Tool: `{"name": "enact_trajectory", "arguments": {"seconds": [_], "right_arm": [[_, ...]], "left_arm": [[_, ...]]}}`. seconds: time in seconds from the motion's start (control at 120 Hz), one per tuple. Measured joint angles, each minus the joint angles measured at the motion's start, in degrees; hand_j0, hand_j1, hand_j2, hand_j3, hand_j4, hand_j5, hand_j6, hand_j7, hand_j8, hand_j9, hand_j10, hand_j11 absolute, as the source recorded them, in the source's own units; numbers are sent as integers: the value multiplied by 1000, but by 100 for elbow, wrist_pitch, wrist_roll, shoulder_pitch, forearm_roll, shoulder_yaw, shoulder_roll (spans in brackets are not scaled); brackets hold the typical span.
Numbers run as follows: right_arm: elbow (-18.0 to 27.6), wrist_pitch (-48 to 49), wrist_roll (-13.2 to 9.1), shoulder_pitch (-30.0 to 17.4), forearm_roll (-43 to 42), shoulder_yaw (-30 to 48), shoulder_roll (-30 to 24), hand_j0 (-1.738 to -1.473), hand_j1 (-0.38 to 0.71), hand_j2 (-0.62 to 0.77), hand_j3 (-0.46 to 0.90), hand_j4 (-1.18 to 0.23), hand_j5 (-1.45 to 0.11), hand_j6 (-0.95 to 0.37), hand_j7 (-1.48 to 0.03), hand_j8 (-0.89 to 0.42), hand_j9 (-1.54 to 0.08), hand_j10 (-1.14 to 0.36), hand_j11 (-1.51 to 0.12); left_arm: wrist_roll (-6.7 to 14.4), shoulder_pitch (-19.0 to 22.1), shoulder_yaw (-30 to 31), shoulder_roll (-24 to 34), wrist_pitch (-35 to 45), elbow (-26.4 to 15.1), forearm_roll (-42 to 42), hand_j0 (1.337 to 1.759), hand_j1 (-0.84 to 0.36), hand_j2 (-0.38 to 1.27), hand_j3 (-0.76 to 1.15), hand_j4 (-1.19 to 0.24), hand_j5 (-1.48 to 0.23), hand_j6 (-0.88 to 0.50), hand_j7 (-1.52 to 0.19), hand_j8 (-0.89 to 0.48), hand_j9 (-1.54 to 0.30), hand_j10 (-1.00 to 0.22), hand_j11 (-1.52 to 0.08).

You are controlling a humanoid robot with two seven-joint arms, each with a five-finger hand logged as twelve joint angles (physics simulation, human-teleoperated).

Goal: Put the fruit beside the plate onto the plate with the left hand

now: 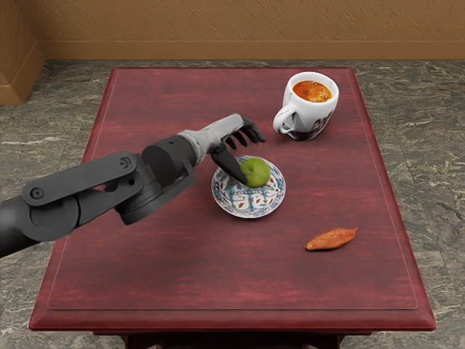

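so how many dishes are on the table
2: the plate near the middle, holding a green fruit, and the mug at the far right. The left arm may hide something small.

the left hand hangs over a patterned plate at the middle of the red tabletop, fingers spread, thumb against a green fruit lying on the plate. a white mug of reddish liquid stands behind; an orange-brown root lies well apart at front right.
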Motion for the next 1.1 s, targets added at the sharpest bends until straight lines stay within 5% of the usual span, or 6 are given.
{"name": "enact_trajectory", "arguments": {"seconds": [0.15, 0.492, 0.692, 0.833, 1.1], "right_arm": [[0, 0, 0, 1, 0, 0, 0, -1658, -349, 0, 0, 0, 0, 1, 0, 1, 0, 0, 0], [8, 0, -1, 8, 7, 2, 0, -1658, -349, 0, 0, 0, 0, 1, 0, 0, 0, 0, 0], [40, 0, -2, 8, 6, 0, 0, -1658, -349, 0, 0, 0, 0, 1, 0, 1, 0, 0, 0], [63, 0, 0, 10, 7, 0, 0, -1658, -349, 0, 0, 0, 0, 1, 0, 1, 0, 0, 0], [74, 5, 1, 10, 7, 0, 0, -1658, -349, 0, 0, 0, 0, 1, 0, 1, 0, 0, 0]], "left_arm": [[0, -35, -236, 93, -30, -224, -673, 1657, 4, 104, 0, -309, -421, -258, -412, -263, -411, -285, -411], [0, -140, -1143, 1531, -2267, -616, -6724, 1658, 269, 23, 0, -72, -96, -62, -94, -63, -94, -67, -94], [0, 343, -1195, 3414, -3411, -724, -9885, 1658, 308, 10, 0, -35, -48, -31, -47, -32, -47, -33, -47], [0, 645, -1180, 4274, -3946, -743, -10688, 1658, 320, 6, 0, -22, -32, -20, -32, -21, -32, -22, -32], [0, 1130, -1104, 5167, -4273, -744, -10943, 1658, 330, 3, 0, -11, -20, -10, -21, -10, -21, -12, -21]]}}
